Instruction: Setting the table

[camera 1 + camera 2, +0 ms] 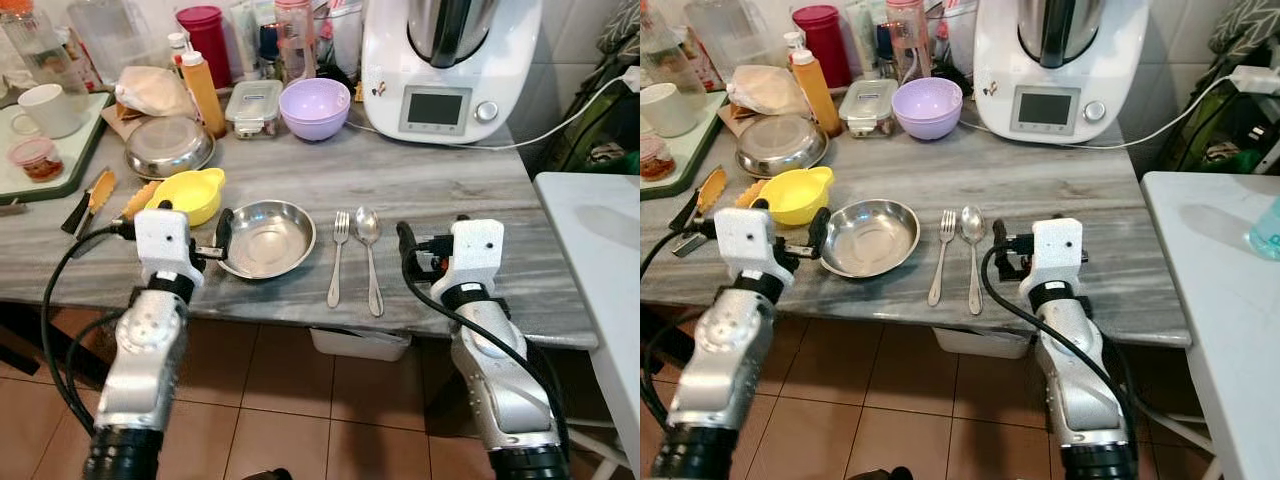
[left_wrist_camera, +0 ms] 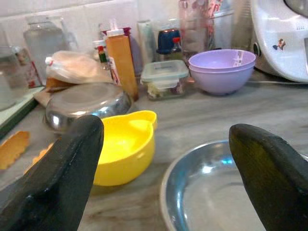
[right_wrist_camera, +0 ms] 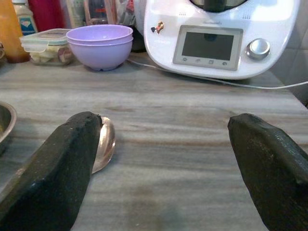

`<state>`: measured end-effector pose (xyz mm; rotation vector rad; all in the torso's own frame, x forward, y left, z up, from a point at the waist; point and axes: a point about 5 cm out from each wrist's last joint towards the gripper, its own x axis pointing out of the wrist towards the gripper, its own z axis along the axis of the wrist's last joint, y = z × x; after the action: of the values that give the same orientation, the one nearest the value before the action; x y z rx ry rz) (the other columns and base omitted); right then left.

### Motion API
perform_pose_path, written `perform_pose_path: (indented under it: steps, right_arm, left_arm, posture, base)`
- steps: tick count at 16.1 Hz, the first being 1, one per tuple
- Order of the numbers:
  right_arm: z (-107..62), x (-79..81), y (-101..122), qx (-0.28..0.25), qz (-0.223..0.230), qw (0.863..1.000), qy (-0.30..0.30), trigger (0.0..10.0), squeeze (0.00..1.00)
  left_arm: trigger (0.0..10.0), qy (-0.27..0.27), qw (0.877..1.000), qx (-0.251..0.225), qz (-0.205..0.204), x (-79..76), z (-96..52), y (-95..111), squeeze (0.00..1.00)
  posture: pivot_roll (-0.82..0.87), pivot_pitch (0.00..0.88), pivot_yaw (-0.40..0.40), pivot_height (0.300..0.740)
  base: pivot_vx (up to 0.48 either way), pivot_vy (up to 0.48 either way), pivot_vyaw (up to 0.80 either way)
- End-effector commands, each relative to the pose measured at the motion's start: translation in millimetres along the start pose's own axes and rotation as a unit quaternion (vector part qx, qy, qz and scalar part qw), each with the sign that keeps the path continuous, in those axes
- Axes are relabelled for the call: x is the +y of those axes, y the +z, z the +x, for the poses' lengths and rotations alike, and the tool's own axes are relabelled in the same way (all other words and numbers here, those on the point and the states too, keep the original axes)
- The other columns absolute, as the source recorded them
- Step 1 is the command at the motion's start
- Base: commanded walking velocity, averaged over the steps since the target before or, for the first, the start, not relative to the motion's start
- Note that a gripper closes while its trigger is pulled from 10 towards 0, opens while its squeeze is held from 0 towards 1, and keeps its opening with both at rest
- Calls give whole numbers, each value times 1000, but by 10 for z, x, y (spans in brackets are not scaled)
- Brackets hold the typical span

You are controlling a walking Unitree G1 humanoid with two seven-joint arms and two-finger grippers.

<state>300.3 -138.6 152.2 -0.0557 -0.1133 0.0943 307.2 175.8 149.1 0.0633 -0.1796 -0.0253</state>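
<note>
A shallow steel plate lies near the front edge of the grey marble table. A fork and a spoon lie side by side just to its right. My left gripper hovers open at the plate's left rim. In the left wrist view its fingers frame a yellow bowl and the plate. My right gripper stands open just right of the spoon, low over bare table. The spoon's bowl sits beside one of its fingers.
Behind stand a purple bowl, a white kitchen machine with its cable, a lidded container, an orange bottle, a steel dish and a tray with a mug. A white table stands at the right.
</note>
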Motion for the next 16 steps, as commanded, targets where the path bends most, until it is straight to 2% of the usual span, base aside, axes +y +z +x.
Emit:
perform_pose_path:
  steps: [1,4,5,6,7,9,11,13,16]
  right_arm:
    - [-15,-4,83,-21,0,1000,-1,10000,1000]
    - [-53,-63,55,-13,-8,1000,-8,10000,1000]
    - [-74,-87,32,-6,-8,1000,-13,10000,341]
    - [-96,-106,9,-1,-9,1000,-16,10000,20]
    - [-146,-144,-15,4,-11,1000,-20,10000,0]
    - [-196,-209,-62,18,-17,999,-29,10000,0]
    - [-185,-209,-63,16,-22,999,-27,10000,0]
    - [-135,-189,-39,11,-22,999,-26,10000,0]
    - [-132,-148,-36,10,-21,1000,-18,10000,0]
  left_arm:
    - [10000,7,1000,-6,9,6,-23,23,0]
    - [10000,-17,1000,15,6,-78,-152,-78,0]
    - [10000,-20,999,22,12,-73,-202,-115,0]
    - [10000,-23,999,29,15,-62,-248,-147,0]
    - [10000,-25,998,43,23,-20,-346,-214,0]
    - [10000,-11,998,60,22,15,-438,-285,0]
    - [10000,-9,997,70,20,-15,-471,-334,0]
    - [10000,-26,997,75,19,-76,-469,-361,0]
    - [10000,-30,996,82,24,-68,-455,-388,0]
  posture:
    - [-54,83,71,740]
    - [-40,74,65,740]
    - [-39,73,64,740]
    - [-38,71,63,740]
    - [-39,70,64,740]
    - [-37,67,73,740]
    - [-42,62,86,740]
    - [-43,60,80,740]
    - [-39,65,66,740]
  base:
    - [0,0,0]
    - [0,0,0]
    - [0,0,0]
    - [0,0,0]
    - [0,0,0]
    - [0,0,-775]
    - [0,0,-772]
    - [0,0,0]
    - [0,0,0]
